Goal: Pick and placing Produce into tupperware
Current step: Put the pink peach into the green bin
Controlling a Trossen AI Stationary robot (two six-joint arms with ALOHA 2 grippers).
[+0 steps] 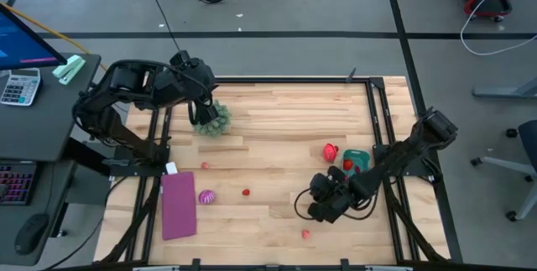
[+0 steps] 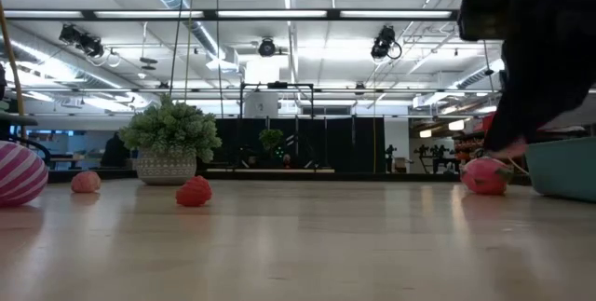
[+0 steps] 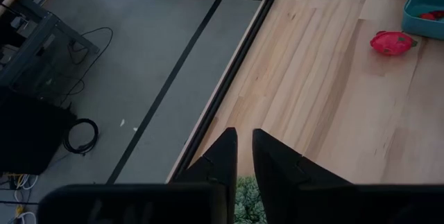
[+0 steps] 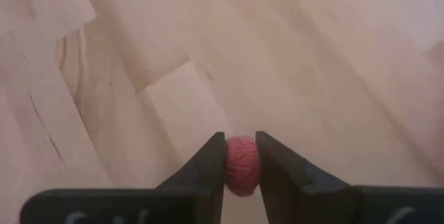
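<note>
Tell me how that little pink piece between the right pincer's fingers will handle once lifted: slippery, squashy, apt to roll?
The pink piece looks rounded with a wrinkled surface, so it probably grips better than a smooth ball. The right pincer meets it on curved sides, so it could squirt out if squeezed hard. Being round, it would likely roll across the wooden table if dropped.

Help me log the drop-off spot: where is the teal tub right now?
In the high view the teal tub sits on the table's right half, beside the right arm, with a larger red piece just left of it.
</note>
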